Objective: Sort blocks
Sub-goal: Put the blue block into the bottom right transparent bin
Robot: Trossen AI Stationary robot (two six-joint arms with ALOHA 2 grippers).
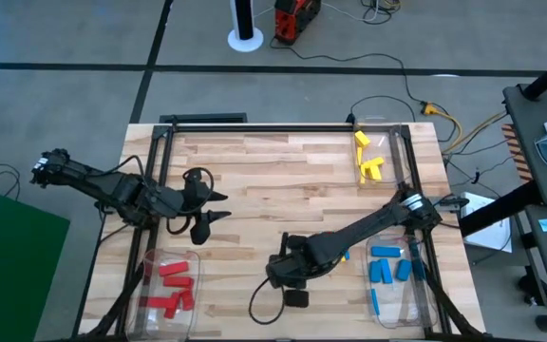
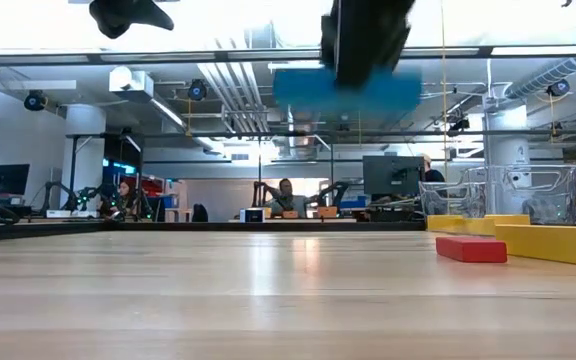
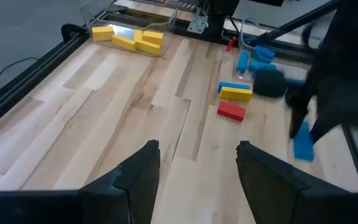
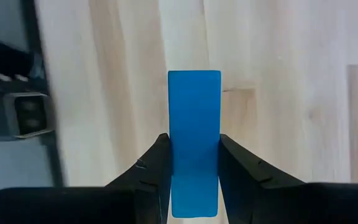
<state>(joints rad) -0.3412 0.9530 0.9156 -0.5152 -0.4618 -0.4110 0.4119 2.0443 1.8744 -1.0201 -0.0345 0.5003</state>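
Gripping: right tool (image 4: 194, 171) clamps a blue block (image 4: 194, 137) above the worktop (image 1: 254, 180).
Waiting: left tool (image 3: 194, 168), fingers apart.

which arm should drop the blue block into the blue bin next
Right. Its gripper already holds the blue block, jaws closed on it, raised off the table well left of the bin with blue blocks. The left gripper is open, empty and across the table near the red bin.
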